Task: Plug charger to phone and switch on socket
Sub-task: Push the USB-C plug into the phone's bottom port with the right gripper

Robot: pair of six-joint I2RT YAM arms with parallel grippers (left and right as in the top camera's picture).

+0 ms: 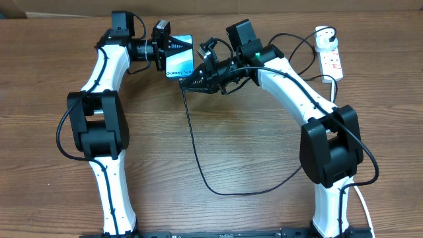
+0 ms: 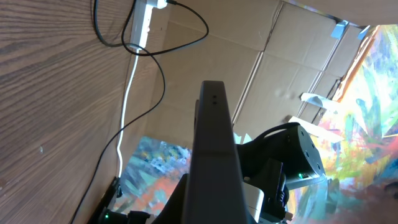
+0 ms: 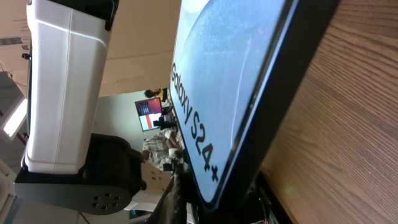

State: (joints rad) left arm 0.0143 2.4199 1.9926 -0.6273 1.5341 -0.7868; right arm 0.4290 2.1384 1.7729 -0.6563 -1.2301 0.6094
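The phone (image 1: pixel 182 63) is held off the table at the back centre, its light blue screen reading "Galaxy S24+" (image 3: pixel 230 74). My left gripper (image 1: pixel 176 51) is shut on the phone's upper part; in the left wrist view the phone (image 2: pixel 214 155) shows as a dark edge-on slab. My right gripper (image 1: pixel 192 78) is shut at the phone's lower end, and the charger (image 1: pixel 195 145) trails from its tip. Whether the connector sits in the port is hidden. The charger's white plug (image 1: pixel 323 41) sits in the socket (image 1: pixel 332 61) at the back right.
The black cable loops across the table's middle and back to the right arm. The socket (image 2: pixel 144 22) lies at the back right, and its white cord (image 2: pixel 126 112) runs toward the front along the table's right side. Cardboard walls stand beyond the table. The left arm's white link (image 3: pixel 65 87) rises close beside the phone.
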